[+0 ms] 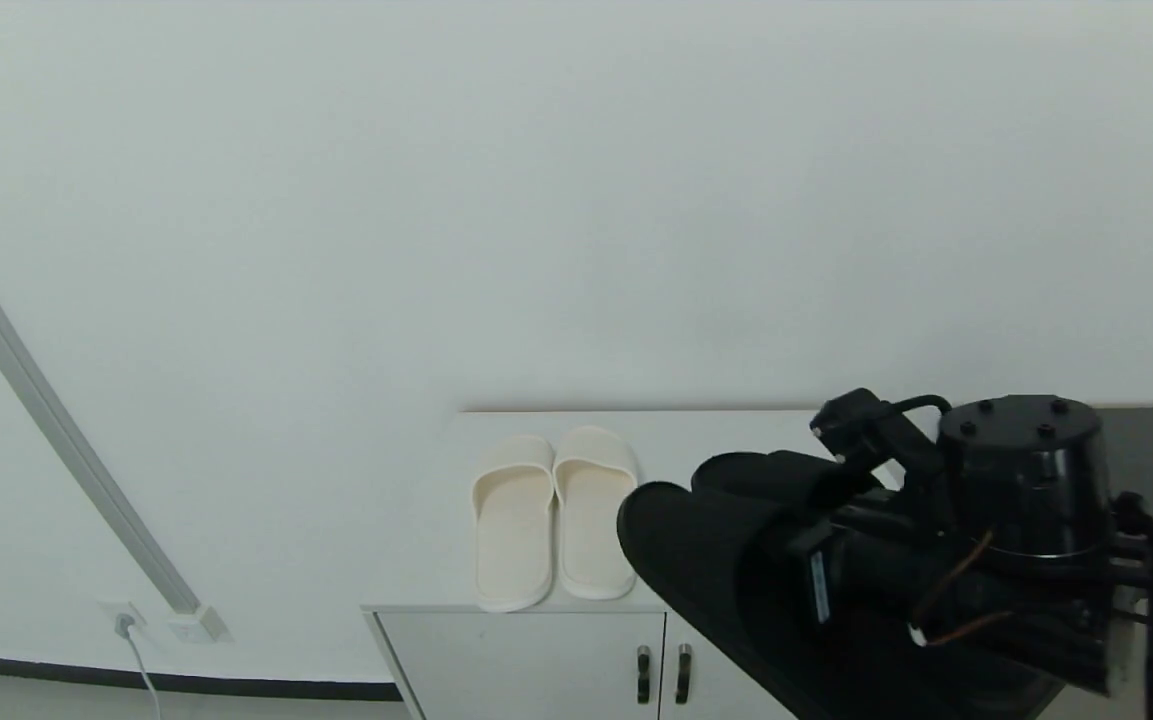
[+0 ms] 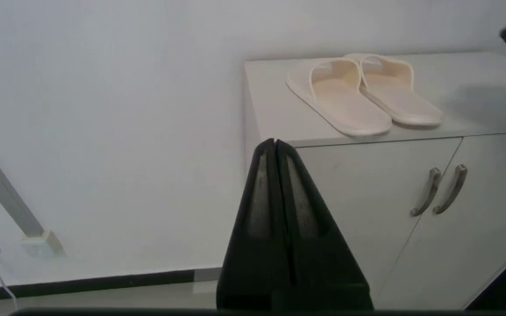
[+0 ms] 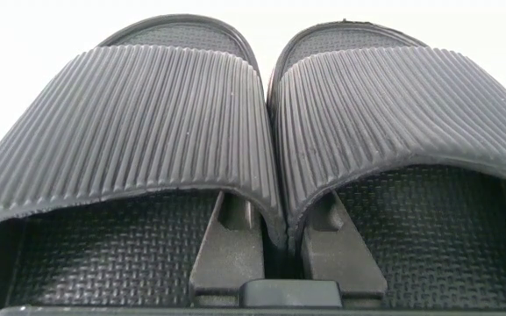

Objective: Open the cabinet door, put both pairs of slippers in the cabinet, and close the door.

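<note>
Black slippers [image 1: 706,560] are nearest, the right claw [image 3: 277,233] pinching their two inner walls together, held before the cabinet [image 1: 526,660] at its right door. Left claw [image 2: 275,154] hangs pressed together before the cabinet's front left corner. Both doors are closed, handles [image 1: 644,673] side by side. Cream slippers [image 1: 553,520] lie paired at the top's front edge. Behind stands a plain white wall [image 1: 576,200], with a socket [image 1: 124,618] low down.

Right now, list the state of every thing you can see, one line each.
cabinet doors: both shut, handles side by side.
white slippers: paired, soles down on top of the cabinet.
black slippers: pressed together side by side, gripped.
right gripper: shut on the black slippers, one finger inside each.
left gripper: shut, holding nothing.
wall plug: plugged into its socket.
</note>
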